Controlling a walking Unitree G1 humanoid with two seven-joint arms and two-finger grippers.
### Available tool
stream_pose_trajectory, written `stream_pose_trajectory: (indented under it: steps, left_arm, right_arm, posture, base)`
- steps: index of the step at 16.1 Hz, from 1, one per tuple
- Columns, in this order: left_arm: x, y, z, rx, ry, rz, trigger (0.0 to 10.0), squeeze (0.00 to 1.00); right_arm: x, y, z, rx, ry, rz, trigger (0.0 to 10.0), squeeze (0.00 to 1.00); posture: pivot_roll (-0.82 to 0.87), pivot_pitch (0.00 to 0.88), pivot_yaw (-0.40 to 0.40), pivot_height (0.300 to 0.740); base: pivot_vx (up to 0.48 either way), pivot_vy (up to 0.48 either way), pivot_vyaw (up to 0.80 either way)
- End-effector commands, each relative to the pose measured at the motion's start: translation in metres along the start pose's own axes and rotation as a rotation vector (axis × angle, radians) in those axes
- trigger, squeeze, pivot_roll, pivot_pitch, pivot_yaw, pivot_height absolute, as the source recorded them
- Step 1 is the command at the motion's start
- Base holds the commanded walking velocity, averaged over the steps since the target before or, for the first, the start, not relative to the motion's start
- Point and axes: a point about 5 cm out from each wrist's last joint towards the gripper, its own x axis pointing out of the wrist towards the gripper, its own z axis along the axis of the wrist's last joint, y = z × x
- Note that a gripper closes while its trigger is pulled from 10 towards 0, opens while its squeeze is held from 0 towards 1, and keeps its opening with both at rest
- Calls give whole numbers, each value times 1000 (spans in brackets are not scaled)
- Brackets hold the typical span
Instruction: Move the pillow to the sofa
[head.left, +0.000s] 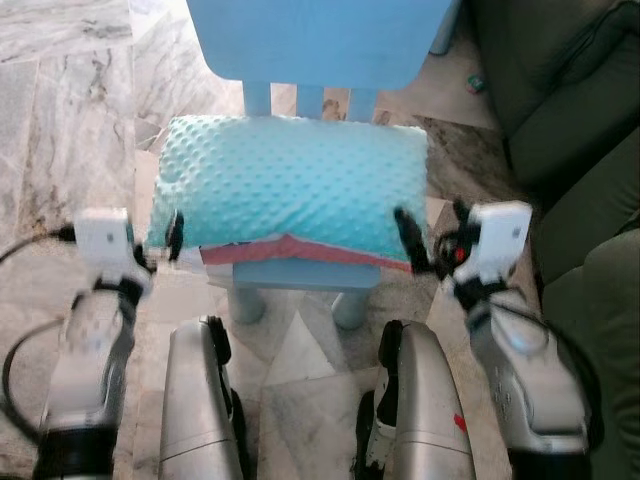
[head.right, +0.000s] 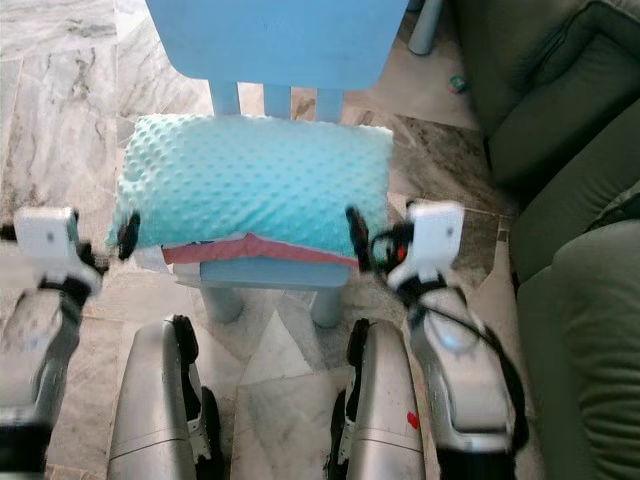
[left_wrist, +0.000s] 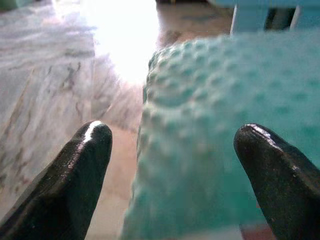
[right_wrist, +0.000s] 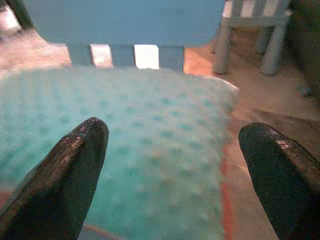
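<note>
The turquoise dotted pillow (head.left: 290, 185) lies flat on the seat of a small blue chair (head.left: 320, 40), its red-trimmed front edge hanging a little over the seat towards the robot. The left gripper (head.left: 175, 237) is at the pillow's near left corner, fingers spread wide, with that corner sitting between them in the left wrist view; one finger (left_wrist: 75, 175) is over bare floor, the other over the fabric. The right gripper (head.left: 408, 238) is at the near right corner, also wide open, straddling the pillow's right edge. I cannot tell whether either one touches the fabric. Out beyond the right gripper stands the dark green sofa (head.left: 580, 150), close by the chair. Beyond the left gripper the marble floor (head.left: 60, 120) lies open.
</note>
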Motion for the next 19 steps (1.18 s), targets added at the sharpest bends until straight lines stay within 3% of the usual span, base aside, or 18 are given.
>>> stream_pose_trajectory:
  steps: [1,2,4,5,6,8,11,13,15,16,17,19]
  left_arm:
    - [5,12,-2,1,2,56,10000,0]
    - [16,16,3,-24,-6,82,10000,0]
    - [32,25,13,-54,-30,117,10000,0]
    - [36,30,19,-49,-72,141,10000,0]
    - [37,30,24,-39,-105,137,10000,0]
    - [40,27,25,-20,-126,128,10000,0]
    - [44,28,11,-27,-53,161,10000,0]
    - [48,35,11,-97,-69,223,10000,0]
    - [50,37,20,-96,-126,246,10000,0]
    - [52,35,31,-56,-181,248,10000,0]
    - [55,31,52,-7,-282,245,10000,0]
    - [57,30,59,-4,-318,241,10000,0]
  right_arm:
    - [1,-3,-1,47,-4,18,10000,0]
    - [6,-1,5,36,-20,60,10000,0]
    - [15,-8,15,-74,-62,57,10000,0]
    - [19,-15,21,-166,-99,25,10000,0]
    - [21,-17,24,-201,-114,18,10000,0]
    - [26,-25,23,-204,-113,-11,10000,0]
    - [35,-34,11,-116,-78,-48,10000,0]
    - [52,-28,9,-41,-90,-19,10000,0]
    - [58,-21,17,-45,-138,12,10000,0]
    - [62,-15,30,-120,-195,21,10000,0]
    - [65,1,58,-238,-311,45,10000,0]
    - [65,5,64,-257,-345,50,10000,0]
  posture:
    - [-25,376,-50,510]
    - [-32,377,-51,510]
    - [-45,379,-51,510]
    - [-47,381,-52,510]
    - [-46,382,-53,510]
    - [-40,383,-56,510]
    - [-37,382,-59,510]
    - [-35,374,-62,510]
    - [-32,373,-65,510]
    - [-27,371,-66,510]
    - [-31,373,-68,510]
    - [-33,374,-70,510]
  base:
    - [0,0,0]
    - [0,0,0]
    - [0,0,0]
    - [0,0,0]
    - [0,0,0]
    - [0,0,0]
    - [0,0,0]
    - [0,0,0]
    - [0,0,0]
    - [0,0,0]
    - [0,0,0]
    - [0,0,0]
